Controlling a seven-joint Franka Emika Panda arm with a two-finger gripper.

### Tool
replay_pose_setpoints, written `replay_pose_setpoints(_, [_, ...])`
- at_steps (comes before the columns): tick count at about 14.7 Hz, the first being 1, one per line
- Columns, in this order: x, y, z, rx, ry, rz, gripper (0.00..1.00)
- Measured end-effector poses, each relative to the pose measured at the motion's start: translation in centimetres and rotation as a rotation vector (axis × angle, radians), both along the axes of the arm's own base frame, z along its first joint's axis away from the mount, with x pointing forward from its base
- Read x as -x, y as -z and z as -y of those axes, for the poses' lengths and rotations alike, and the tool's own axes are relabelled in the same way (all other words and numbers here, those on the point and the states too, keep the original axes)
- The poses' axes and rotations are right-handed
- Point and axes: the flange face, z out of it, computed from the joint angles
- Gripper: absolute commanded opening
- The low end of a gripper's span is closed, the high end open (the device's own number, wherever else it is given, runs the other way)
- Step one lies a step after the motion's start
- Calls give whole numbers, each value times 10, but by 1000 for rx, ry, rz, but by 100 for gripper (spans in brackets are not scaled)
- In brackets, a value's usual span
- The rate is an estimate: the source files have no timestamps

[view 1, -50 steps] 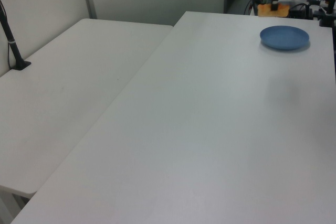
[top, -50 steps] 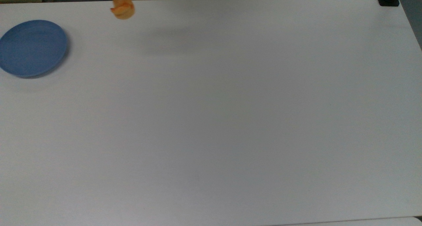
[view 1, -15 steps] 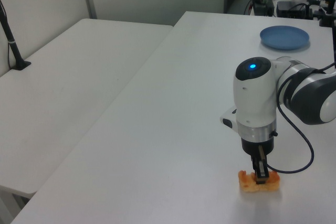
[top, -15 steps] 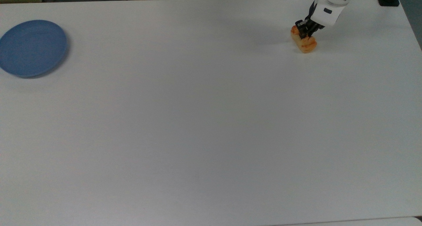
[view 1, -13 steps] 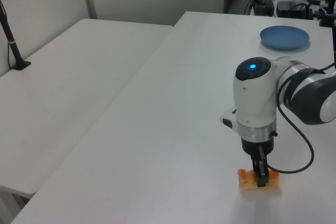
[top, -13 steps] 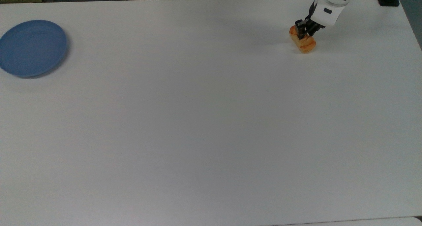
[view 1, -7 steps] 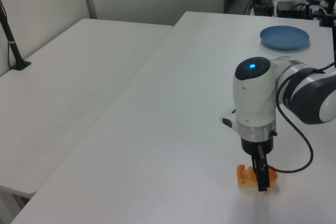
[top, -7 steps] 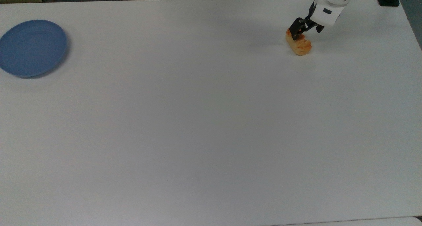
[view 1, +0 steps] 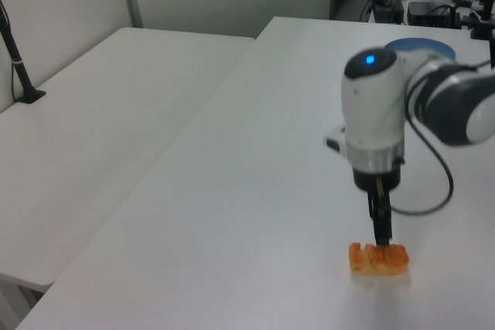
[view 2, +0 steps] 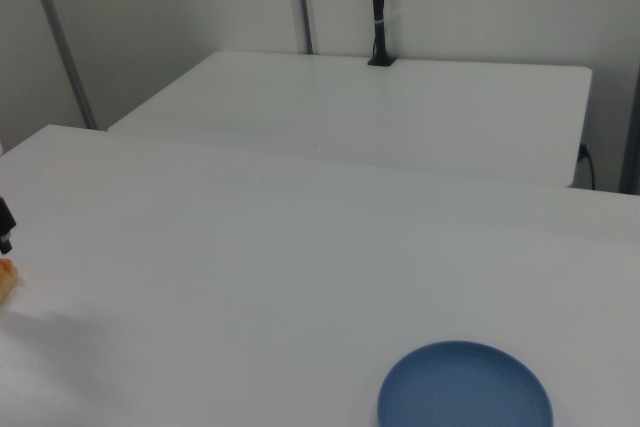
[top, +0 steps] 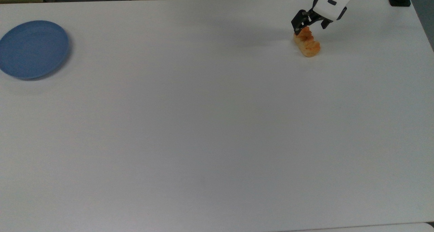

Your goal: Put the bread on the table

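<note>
1. The bread [top: 307, 43] lies on the white worktop [top: 217, 130], near the far edge at the top view's right. In the left view it sits flat on the surface, ridged crust up, with its shadow tight beneath it, so I judge it to be resting on the worktop and not hanging from me.

2. My claw [top: 309, 23] is just above the bread's far end, with its fingers spread apart. In the top view one dark fingertip [top: 297, 28] stands at the top view's left of the bun and the other at the top view's right, with nothing clamped between them. In the left view my fingers point straight down, their tips just over the crust.

3. I cannot tell whether a fingertip brushes the top of the bread or stands a hair clear of it; the two are very close.

4. The blue plate [top: 33, 49] stands far off at the top view's left, well apart from the bread, and carries nothing.

5. As I judge it, the task's main part is done: the bread is on the worktop and I have no grip on it.

6. What is left, as I see it, is to lift straight up and away without catching the flaky crust, so the bun is not dragged or tipped.

7. The bun looks light, so a snagged fingertip could easily shift it; a clean vertical rise seems the safest way off.
</note>
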Motion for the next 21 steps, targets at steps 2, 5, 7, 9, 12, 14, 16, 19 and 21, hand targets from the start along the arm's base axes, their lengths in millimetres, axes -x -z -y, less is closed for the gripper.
replay_pose_setpoints(2, [-6, -38, 27, 25, 42, 6, 100])
replay_pose_setpoints(5, [-6, -98, 76, 62, 119, 5, 100])
replay_pose_setpoints(7, [-4, -131, 105, 64, 175, 9, 100])
replay_pose_setpoints(9, [-3, -159, 135, 58, 236, 8, 100])
replay_pose_setpoints(12, [0, -196, 180, 63, 321, 26, 100])
replay_pose_setpoints(14, [-1, -217, 215, 52, 387, 48, 100])
replay_pose_setpoints(16, [-10, -233, 256, 28, 454, 68, 100])
replay_pose_setpoints(19, [-28, -248, 318, -9, 491, 78, 100])
replay_pose_setpoints(21, [-36, -256, 345, -39, 459, 81, 100])
